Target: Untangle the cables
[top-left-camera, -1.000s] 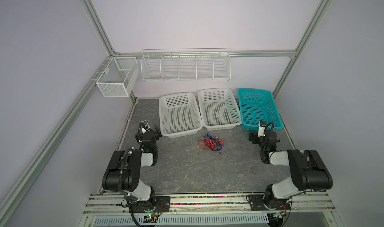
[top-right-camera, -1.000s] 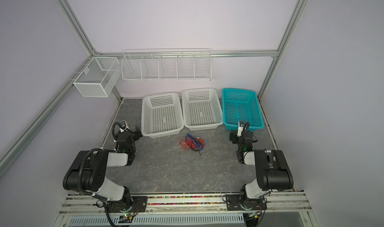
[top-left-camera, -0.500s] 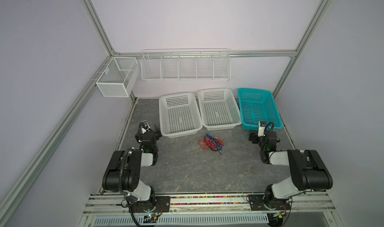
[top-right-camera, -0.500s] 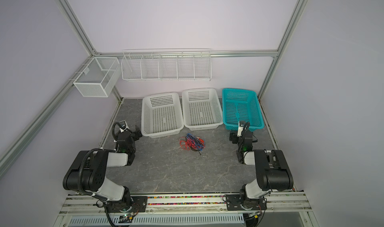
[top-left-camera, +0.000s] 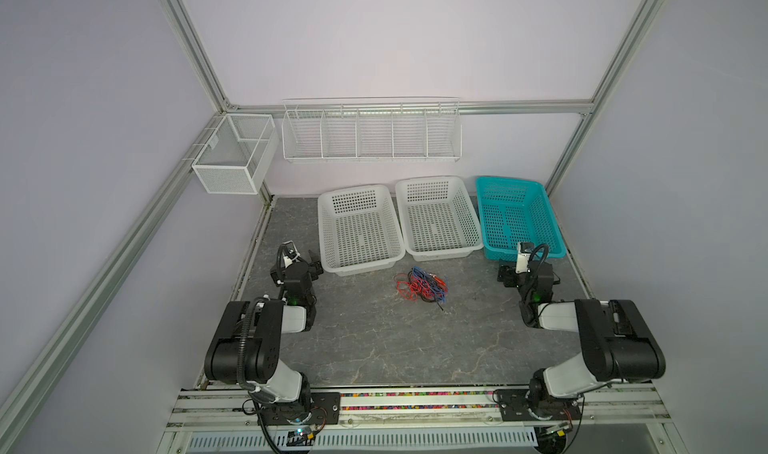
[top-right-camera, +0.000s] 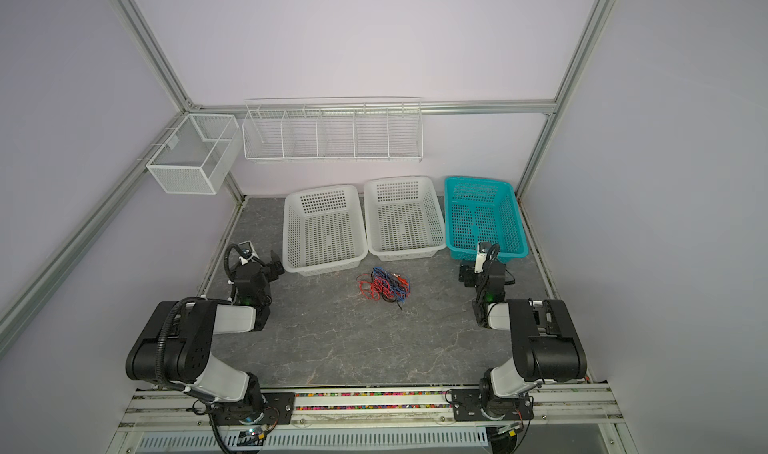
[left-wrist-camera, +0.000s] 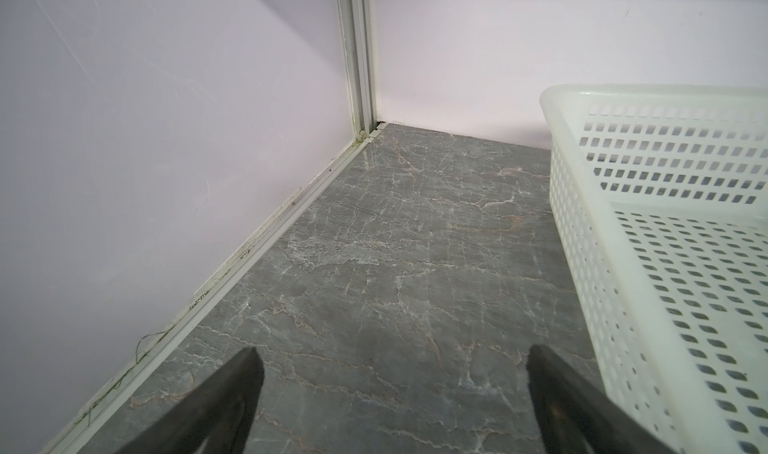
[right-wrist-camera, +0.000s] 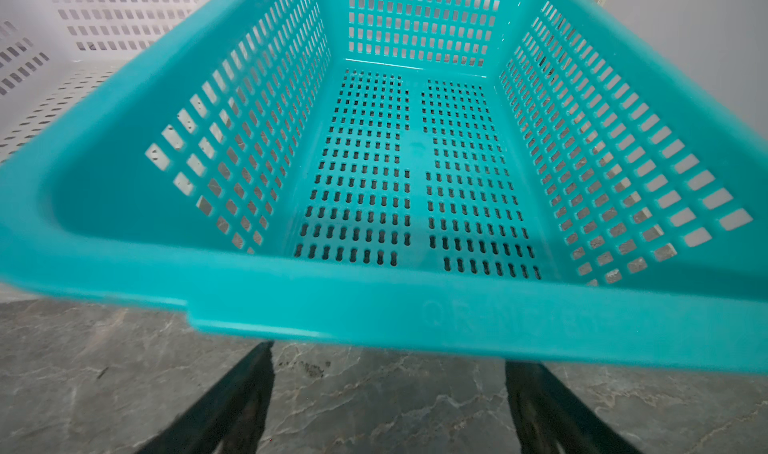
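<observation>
Lying tangled, cables (top-left-camera: 420,284) near white baskets (top-left-camera: 360,261)

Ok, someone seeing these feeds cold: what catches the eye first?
The tangle of red, blue and black cables lies on the table, just in front of the middle white basket. The teal basket stands out at the back right. The left gripper and right gripper are open and empty, well clear of the cables.
</observation>
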Robot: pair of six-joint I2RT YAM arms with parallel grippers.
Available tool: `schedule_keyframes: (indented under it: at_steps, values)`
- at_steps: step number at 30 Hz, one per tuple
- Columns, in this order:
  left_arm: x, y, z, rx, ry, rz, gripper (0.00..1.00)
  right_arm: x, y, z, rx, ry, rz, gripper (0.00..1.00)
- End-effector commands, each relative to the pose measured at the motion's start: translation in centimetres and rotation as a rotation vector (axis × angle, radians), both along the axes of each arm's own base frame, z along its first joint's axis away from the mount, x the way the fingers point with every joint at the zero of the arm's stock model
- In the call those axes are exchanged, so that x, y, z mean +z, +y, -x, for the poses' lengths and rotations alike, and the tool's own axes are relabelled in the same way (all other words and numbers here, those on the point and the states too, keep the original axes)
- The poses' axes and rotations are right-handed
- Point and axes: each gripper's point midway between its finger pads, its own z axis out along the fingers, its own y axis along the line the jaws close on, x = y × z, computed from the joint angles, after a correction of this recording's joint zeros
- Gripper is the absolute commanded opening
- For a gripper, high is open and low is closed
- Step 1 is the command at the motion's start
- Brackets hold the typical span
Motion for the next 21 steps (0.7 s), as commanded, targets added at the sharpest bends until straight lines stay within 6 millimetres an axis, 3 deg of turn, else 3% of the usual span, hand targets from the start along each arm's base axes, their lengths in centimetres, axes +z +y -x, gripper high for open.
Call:
schedule_keyframes:
  at_steps: [1, 9, 15, 21]
  values:
    - [0.3, -0.4, -0.2, -0.015, -0.015, 0.009, 0.99, 1.3, 0.4, -0.6, 0.022, -0.043, 0.009, 0.88]
    - [0.4, -0.4, -0.2, -0.013, -0.017, 0.005, 0.99, 1.9, 0.8, -0.5, 0.043, -0.048, 0.01, 0.88]
    - [1.6, -1.3, 0.6, -0.05, -0.038, -0.029, 0.99, 3.2, 1.0, -0.5, 0.039, 0.09, -0.024, 0.88]
    - [3.7, 0.4, 2.3, 0.062, -0.057, -0.028, 0.99, 4.2, 1.9, 0.6, 0.029, 0.122, -0.037, 0.89]
